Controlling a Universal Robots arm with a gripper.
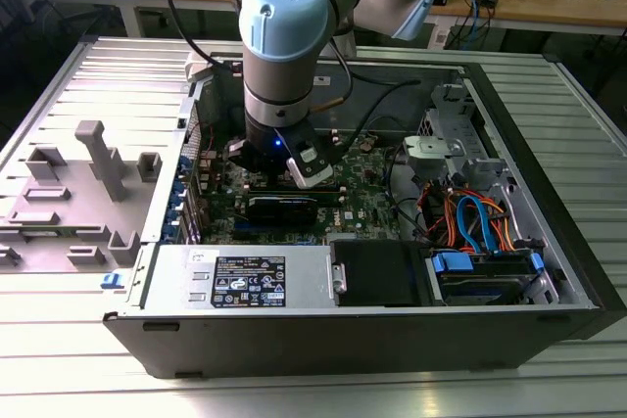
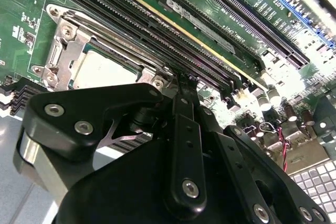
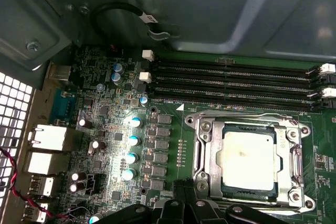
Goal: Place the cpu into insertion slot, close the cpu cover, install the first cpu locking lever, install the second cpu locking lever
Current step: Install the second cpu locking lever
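Note:
The cpu (image 3: 248, 157) lies flat in the insertion slot (image 3: 247, 192), its dull silver top facing up. The cpu cover (image 3: 209, 150) is down around it as a metal frame with a square window. A thin lever rod (image 3: 236, 115) runs along the socket edge beside the memory slots. In the second wrist view the cpu (image 2: 102, 69) and cover (image 2: 63, 51) sit just beyond my gripper (image 2: 182, 82), which is shut with nothing in it, its tip at the socket's corner. In the exterior view my gripper (image 1: 274, 171) reaches down into the open computer case over the motherboard.
Long black memory slots (image 3: 236, 80) run beside the socket. A row of capacitors (image 3: 134, 140) and a black cable (image 3: 121, 11) lie further off. The power supply (image 1: 245, 281) and a drive bay with blue and orange cables (image 1: 480, 222) line the case. Grey fixtures (image 1: 98, 163) stand at the exterior view's left.

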